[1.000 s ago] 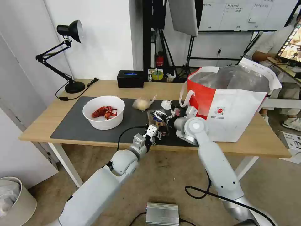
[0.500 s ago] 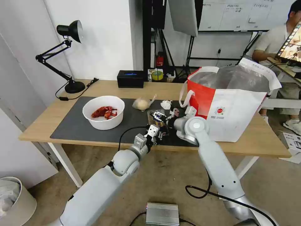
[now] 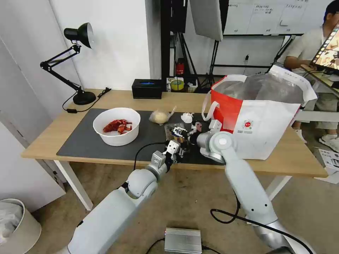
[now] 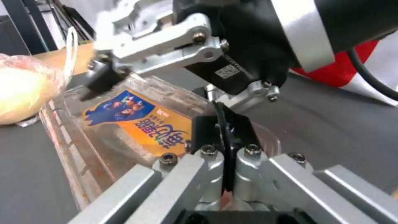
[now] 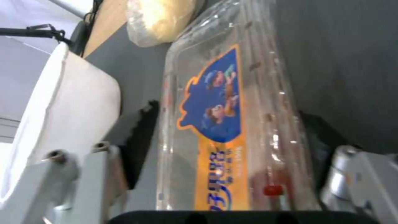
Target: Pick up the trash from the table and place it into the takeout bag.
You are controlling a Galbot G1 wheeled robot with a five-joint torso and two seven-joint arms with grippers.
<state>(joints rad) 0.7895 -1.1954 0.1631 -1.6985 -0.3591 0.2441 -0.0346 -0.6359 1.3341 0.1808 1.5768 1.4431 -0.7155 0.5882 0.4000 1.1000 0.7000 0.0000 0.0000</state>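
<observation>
The right claw [image 3: 182, 133] is closing on the clear plastic clamshell box with a blue and orange sticker [image 5: 224, 124], one finger on each long side. The left claw [image 4: 226, 140] is pressed together on the box's near rim. The box is still on the dark grey mat [image 3: 84, 141] of the tabletop, no higher than a moment ago. Next it likely needs lifting over to the big white and red takeout bag [image 3: 261, 120] beside the right claw.
</observation>
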